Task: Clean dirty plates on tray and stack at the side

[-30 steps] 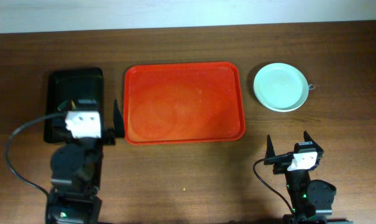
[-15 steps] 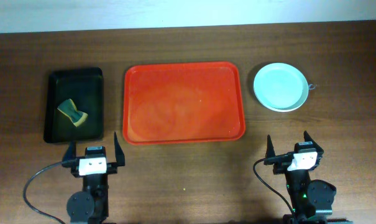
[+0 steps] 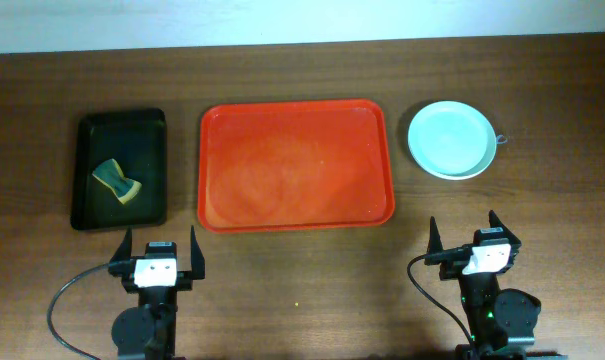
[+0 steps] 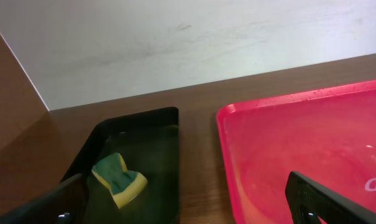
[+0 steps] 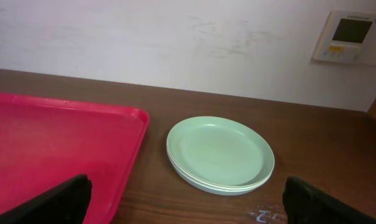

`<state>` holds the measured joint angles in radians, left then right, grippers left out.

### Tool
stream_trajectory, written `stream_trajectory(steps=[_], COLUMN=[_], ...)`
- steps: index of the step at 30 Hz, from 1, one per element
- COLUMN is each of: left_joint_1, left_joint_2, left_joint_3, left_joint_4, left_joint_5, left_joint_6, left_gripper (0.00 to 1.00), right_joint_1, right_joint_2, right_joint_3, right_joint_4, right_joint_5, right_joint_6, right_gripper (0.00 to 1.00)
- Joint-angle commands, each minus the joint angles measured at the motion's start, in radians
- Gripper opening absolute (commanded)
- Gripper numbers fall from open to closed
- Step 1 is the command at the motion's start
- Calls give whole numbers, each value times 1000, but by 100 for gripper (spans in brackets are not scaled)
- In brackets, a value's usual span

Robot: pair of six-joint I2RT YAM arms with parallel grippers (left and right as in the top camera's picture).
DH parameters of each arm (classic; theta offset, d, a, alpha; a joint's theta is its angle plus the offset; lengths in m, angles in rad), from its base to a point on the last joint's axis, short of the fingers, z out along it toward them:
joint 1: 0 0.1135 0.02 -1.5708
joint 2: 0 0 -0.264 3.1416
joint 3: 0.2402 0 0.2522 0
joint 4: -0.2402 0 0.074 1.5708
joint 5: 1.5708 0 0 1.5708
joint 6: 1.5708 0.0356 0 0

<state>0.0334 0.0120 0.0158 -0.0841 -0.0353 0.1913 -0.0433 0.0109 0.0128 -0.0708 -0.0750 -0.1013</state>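
Plates are absent from the tray, being stacked on the counter just right of it. Left claw and right claw are held open, empty. Stacking is judged finished; no further grasp is called for.

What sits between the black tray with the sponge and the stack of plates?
The red-orange tray lies between them, with a strip of wooden table on each side; the overhead view shows it.
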Motion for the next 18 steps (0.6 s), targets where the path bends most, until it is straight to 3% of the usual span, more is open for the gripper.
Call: stream_trajectory(steps=[1, 7, 14, 18], left_joint_1=[4, 4, 4, 4], left_joint_2=[-7, -7, -7, -7], left_joint_3=[-7, -8, -8, -7], left_joint_4=[0, 11, 11, 7], left_joint_5=[11, -120, -118, -88], left_joint_6=[-4, -262, -256, -167], left_gripper=[99, 99, 99, 99], right_joint_1=[-3, -3, -3, -3], right_joint_2=[-7, -7, -7, -7], right_joint_3=[-7, -7, -7, -7], right_joint_4=[-3, -3, -3, -3], right_joint_5=[5, 5, 5, 5], right_joint_6=[4, 4, 4, 4], right_gripper=[99, 99, 99, 99])
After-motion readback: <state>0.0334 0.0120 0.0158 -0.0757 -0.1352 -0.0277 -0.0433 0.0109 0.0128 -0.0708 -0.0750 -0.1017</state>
